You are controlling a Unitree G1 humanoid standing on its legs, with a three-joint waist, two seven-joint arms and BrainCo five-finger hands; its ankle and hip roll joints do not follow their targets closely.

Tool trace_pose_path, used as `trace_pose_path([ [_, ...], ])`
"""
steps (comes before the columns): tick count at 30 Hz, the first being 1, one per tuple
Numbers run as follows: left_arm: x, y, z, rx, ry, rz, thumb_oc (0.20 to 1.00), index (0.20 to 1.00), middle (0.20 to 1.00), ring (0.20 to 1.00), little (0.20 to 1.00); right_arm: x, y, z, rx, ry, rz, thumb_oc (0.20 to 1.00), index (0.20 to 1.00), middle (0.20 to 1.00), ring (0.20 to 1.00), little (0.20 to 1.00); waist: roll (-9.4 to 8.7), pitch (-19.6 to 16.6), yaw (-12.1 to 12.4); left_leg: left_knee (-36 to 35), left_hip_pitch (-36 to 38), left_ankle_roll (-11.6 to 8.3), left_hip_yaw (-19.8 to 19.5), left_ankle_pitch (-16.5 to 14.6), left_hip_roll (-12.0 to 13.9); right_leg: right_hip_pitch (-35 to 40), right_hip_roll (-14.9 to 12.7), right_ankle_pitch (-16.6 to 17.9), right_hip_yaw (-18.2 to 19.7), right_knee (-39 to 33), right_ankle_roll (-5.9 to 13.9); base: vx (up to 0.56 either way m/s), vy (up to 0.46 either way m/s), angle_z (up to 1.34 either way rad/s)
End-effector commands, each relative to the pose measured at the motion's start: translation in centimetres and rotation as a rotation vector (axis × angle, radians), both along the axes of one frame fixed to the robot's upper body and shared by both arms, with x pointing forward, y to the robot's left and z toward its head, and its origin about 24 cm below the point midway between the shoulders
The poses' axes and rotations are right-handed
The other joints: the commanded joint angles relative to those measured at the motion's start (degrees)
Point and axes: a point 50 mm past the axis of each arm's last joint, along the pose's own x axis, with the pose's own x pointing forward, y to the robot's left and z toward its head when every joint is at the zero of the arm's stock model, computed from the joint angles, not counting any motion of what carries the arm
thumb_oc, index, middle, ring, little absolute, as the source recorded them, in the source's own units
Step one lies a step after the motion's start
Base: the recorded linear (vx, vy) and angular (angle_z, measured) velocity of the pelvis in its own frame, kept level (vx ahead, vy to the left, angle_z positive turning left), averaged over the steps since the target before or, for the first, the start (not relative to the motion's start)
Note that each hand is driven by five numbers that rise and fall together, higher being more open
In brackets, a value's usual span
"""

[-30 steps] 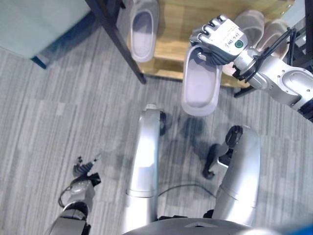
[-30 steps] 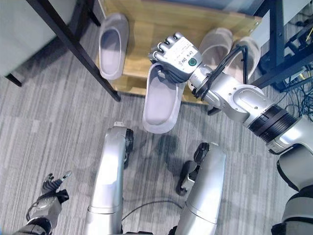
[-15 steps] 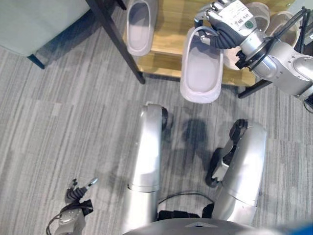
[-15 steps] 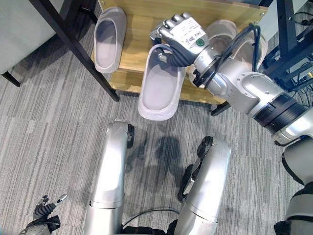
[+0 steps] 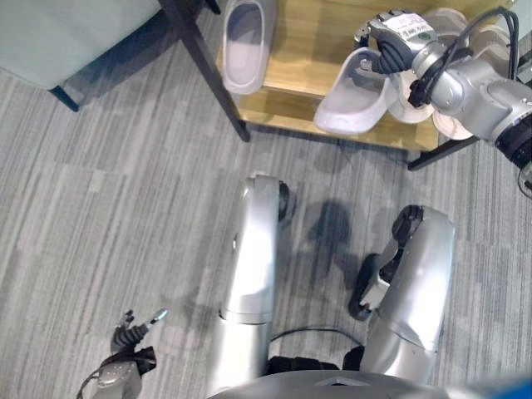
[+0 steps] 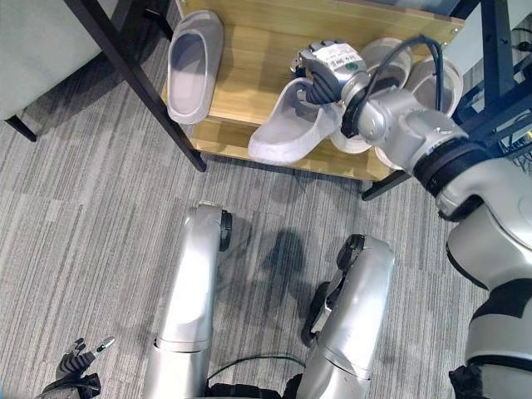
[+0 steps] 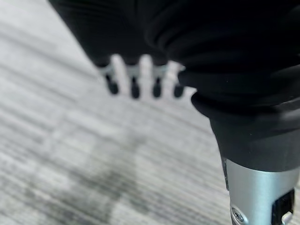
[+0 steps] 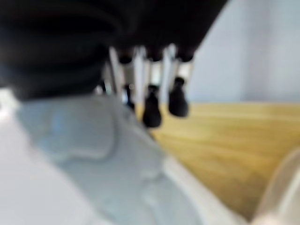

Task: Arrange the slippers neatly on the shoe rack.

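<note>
My right hand (image 6: 331, 68) is shut on the toe end of a light grey slipper (image 6: 284, 130). The slipper is held slantwise above the wooden shelf (image 5: 309, 35) of the shoe rack, its heel over the front edge. In the right wrist view the fingers (image 8: 151, 97) curl over the slipper's upper (image 8: 75, 150). Its matching grey slipper (image 5: 243, 43) lies at the shelf's left end. Two beige slippers (image 6: 392, 55) (image 6: 436, 80) sit just right of the hand. My left hand (image 5: 126, 364) hangs low over the carpet, open, its fingers (image 7: 140, 80) straight.
A black rack leg (image 5: 208, 73) slants down by the shelf's left corner. A pale green cabinet (image 5: 75, 33) stands at the far left. A black frame (image 6: 499, 50) and loose cables (image 6: 519, 125) are to the right of the rack.
My right hand has carried the grey slipper from above the floor to above the shelf's front edge and turned it slantwise. The left hand has dropped a little lower.
</note>
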Motion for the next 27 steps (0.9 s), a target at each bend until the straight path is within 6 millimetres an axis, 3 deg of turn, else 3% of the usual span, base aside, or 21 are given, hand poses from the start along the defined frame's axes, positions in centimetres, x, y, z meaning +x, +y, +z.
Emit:
trace_pose_path([
  [1, -0.8, 1.3, 1.0, 0.032, 0.002, -0.031, 1.0, 1.0, 1.0, 1.0, 1.0, -1.2, -0.9, 4.0, -0.098, -0.112, -0.056, 0.2, 0.2, 0.2, 0.2, 0.2, -0.13, 1.0, 2.25, -7.74, 3.71, 4.53, -0.34, -4.43, 1.89, 2.25, 1.94, 4.5, 7.21, -3.2, -7.49, 0.02, -0.009, 0.05],
  [8, -1.0, 0.5, 0.9, 0.036, -0.009, -0.055, 1.0, 1.0, 1.0, 1.0, 1.0, -0.5, -2.8, 4.1, -0.479, -0.313, -0.246, 0.2, 0.2, 0.2, 0.2, 0.2, 0.11, 1.0, 3.31, -7.84, 3.71, 4.55, -0.77, -4.75, 2.03, 2.76, 1.53, 4.41, 6.48, -3.69, -7.87, 0.01, 0.001, 0.04],
  [11, -1.0, 2.2, 1.7, 0.094, 0.003, -0.032, 1.0, 1.0, 1.0, 1.0, 1.0, -0.3, -2.5, 3.8, -0.698, -0.415, -0.285, 0.2, 0.2, 0.2, 0.2, 0.2, -1.24, 1.0, 4.16, -7.83, 3.71, 4.39, -1.14, -4.94, 1.85, 3.29, 1.23, 4.21, 5.78, -3.9, -7.86, 0.02, 0.001, 0.03],
  [16, -1.3, 2.4, 1.8, 0.117, 0.016, -0.026, 1.0, 1.0, 1.0, 1.0, 1.0, -0.3, -3.7, 4.1, -0.807, -0.488, -0.372, 0.2, 0.2, 0.2, 0.2, 0.2, -1.64, 1.0, 4.32, -7.44, 3.71, 4.28, -1.32, -5.39, 1.84, 3.5, 1.17, 4.18, 5.69, -3.86, -7.9, 0.02, -0.011, 0.04],
  [19, -1.3, 1.4, 1.1, 0.097, 0.028, -0.034, 1.0, 1.0, 1.0, 1.0, 1.0, -0.2, -4.3, 4.8, -0.782, -0.527, -0.429, 0.2, 0.2, 0.2, 0.2, 0.2, -0.28, 1.0, 3.83, -6.94, 3.71, 4.27, -1.26, -5.9, 2.02, 3.66, 1.33, 4.21, 5.83, -3.5, -7.92, 0.02, 0.003, 0.01],
  [27, -1.0, 1.1, 1.0, 0.118, 0.048, -0.086, 1.0, 1.0, 1.0, 1.0, 1.0, -0.2, -5.5, 4.6, -0.673, -0.576, -0.484, 0.2, 0.2, 0.2, 0.2, 0.2, 0.33, 1.0, 3.5, -6.81, 3.71, 4.21, -1.08, -5.93, 1.96, 4.03, 1.5, 4.08, 5.93, -3.31, -7.91, 0.0, 0.0, 0.0],
])
